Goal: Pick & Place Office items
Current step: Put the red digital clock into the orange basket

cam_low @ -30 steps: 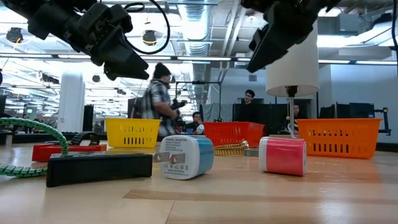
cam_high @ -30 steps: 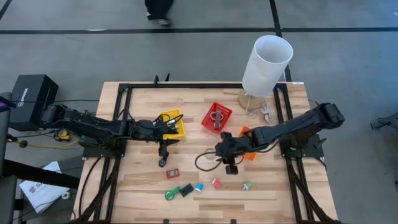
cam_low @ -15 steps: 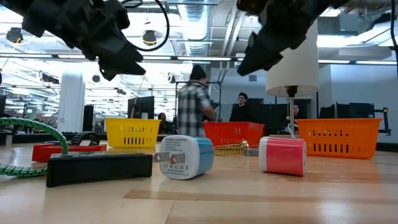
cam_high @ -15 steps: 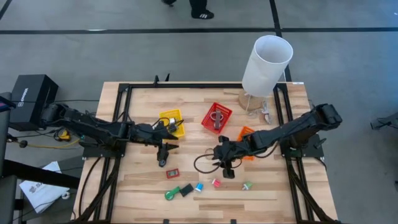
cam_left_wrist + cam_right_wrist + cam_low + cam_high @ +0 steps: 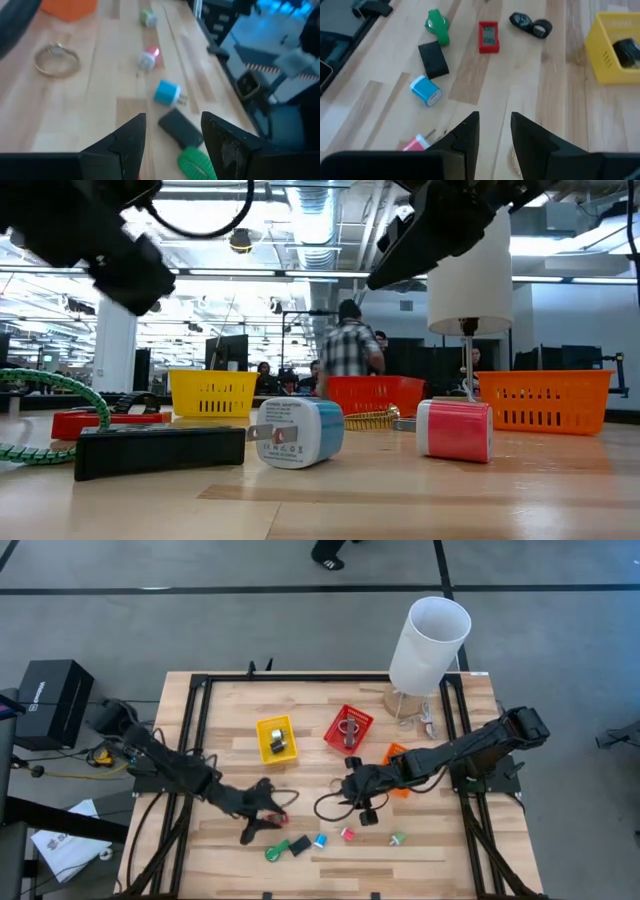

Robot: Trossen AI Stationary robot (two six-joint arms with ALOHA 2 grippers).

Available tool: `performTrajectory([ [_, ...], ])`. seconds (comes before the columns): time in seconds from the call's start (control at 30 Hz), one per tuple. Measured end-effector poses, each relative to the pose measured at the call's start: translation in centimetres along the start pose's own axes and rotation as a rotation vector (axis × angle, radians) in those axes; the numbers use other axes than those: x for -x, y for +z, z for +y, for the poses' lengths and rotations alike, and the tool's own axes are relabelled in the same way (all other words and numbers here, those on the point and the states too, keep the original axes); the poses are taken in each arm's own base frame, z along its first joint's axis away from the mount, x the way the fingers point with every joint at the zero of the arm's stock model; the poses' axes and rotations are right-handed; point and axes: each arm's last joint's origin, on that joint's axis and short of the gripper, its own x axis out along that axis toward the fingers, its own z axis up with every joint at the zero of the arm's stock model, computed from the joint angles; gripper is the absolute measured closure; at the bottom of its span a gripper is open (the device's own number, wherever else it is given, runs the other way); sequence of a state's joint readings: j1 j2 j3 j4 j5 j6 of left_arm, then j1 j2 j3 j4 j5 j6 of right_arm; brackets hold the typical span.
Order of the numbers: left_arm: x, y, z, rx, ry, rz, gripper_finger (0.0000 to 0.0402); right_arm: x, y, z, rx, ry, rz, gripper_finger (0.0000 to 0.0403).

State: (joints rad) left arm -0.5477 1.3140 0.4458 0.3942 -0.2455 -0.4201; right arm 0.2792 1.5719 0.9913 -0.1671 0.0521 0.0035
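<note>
Sorting of the small office items is in the middle stage, as I judge it: some pieces already lie inside the yellow bin (image 5: 276,737) and the red bin (image 5: 348,728), while a row of them waits on the wooden table (image 5: 430,840) toward 6 o'clock. The left gripper (image 5: 262,823) is low over the boards at about 7 o'clock from the table centre, its fingers spread and holding nothing, close to the red flat item (image 5: 488,36) and near the green loop (image 5: 273,852) and the black block (image 5: 299,845). The right gripper (image 5: 366,811) hangs near the centre, a little toward 5 o'clock, its jaws parted with a narrow gap and empty; a gold ring (image 5: 57,58) lies below it. The next move, I think, calls for one gripper to come down straight on one piece and to close on its narrow sides, because the pieces are small and lie close together. The blue charger (image 5: 297,431) and the pink charger (image 5: 455,430) are smooth rounded plastic cubes with metal prongs, and the green-and-white one (image 5: 397,838) seems of the same kind. The black block is matte and flat. The orange bin (image 5: 546,401) is slotted plastic, and the tall white cylinder (image 5: 428,644) stands at 1 o'clock.
</note>
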Motion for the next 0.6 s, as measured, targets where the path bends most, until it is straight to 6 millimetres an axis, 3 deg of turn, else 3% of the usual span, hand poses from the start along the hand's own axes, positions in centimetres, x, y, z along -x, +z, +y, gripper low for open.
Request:
performTrajectory([
  [0.2, -1.7, -2.5, 0.1, -0.071, 0.042, 0.117, 0.0215, 0.0, 0.1, -0.7, 0.038, -0.014, -0.010, 0.0300],
  [0.37, -2.2, -2.8, 0.7, -0.064, 0.090, 0.128, 0.0209, 0.0, 0.1, -1.0, 0.037, -0.021, -0.009, 0.0296],
  [0.6, -2.2, -2.9, 0.9, -0.075, 0.154, 0.112, 0.0161, 0.0, 0.2, -1.0, 0.018, -0.020, -0.023, 0.0240],
])
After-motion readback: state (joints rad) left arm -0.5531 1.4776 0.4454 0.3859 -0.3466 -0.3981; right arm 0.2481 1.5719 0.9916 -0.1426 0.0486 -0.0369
